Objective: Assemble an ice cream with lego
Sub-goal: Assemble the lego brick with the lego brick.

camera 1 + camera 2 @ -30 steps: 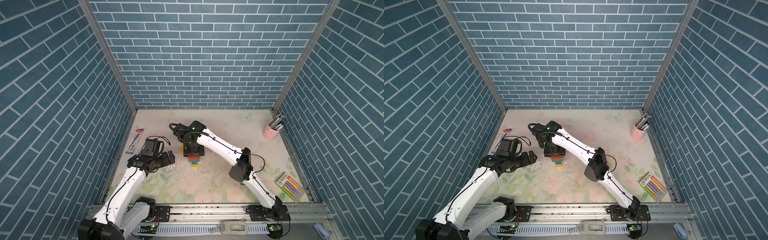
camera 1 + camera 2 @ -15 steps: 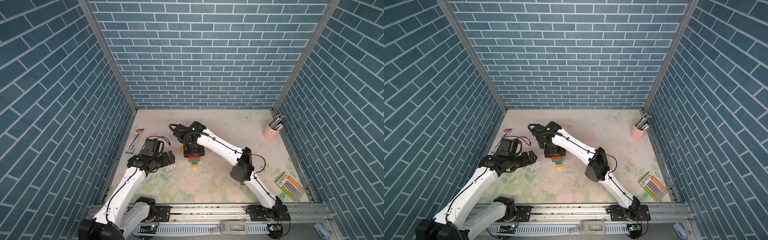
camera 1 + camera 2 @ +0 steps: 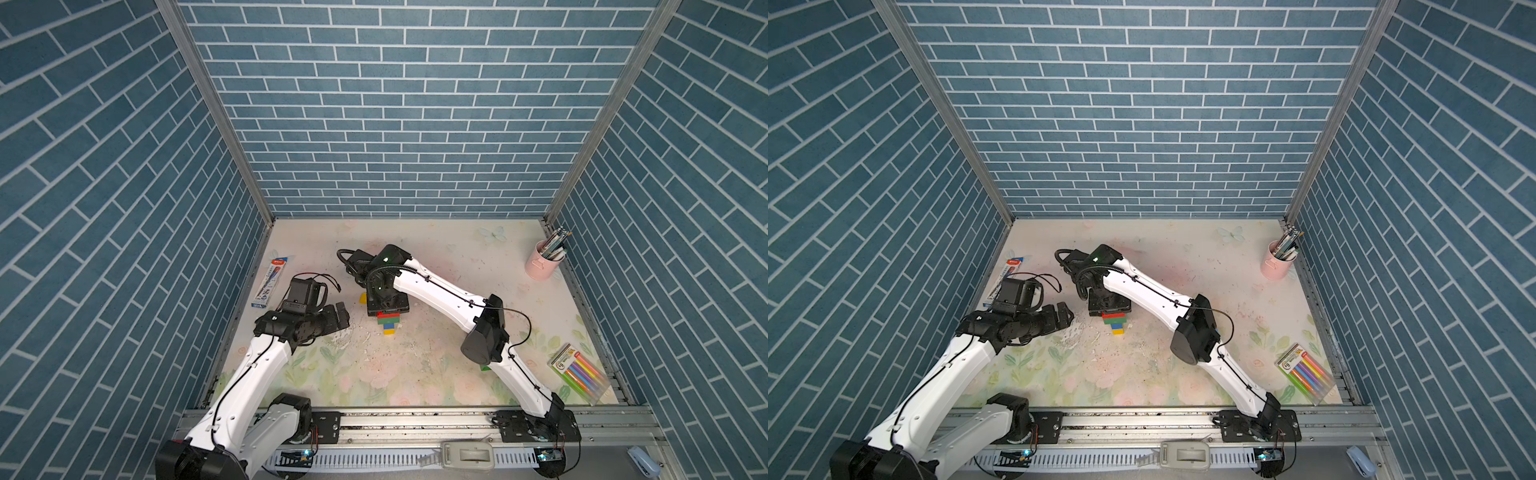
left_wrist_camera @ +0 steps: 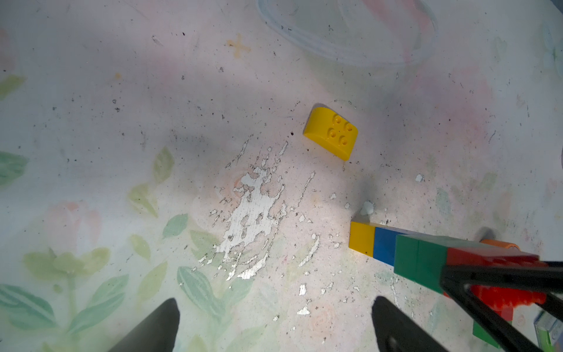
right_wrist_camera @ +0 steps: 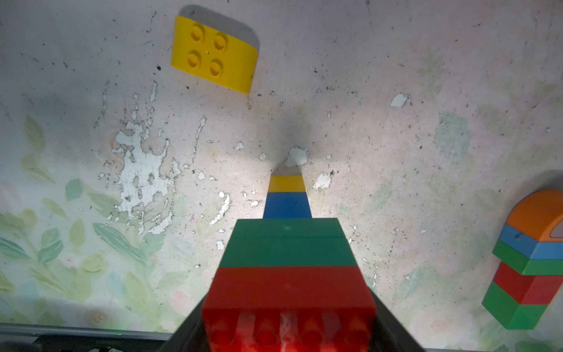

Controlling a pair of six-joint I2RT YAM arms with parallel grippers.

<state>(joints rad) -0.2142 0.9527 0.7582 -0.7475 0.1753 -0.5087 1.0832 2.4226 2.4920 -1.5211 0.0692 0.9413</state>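
While your right hand (image 3: 387, 306) is clamping the red top of the upright lego stack (image 3: 389, 325) near the middle of the desk (image 3: 415, 374), the loose yellow rounded brick (image 4: 331, 133) is lying studs-up just beside it toward the left edge, and your left hand (image 3: 338, 319), released and empty, is hovering on that same side.

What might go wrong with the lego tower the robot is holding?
1. The tower stands on one small yellow brick and widens upward, so it might tip when the right gripper lets go of its red top.
2. The rounded yellow brick lies loose close by; a sideways move could knock it away.
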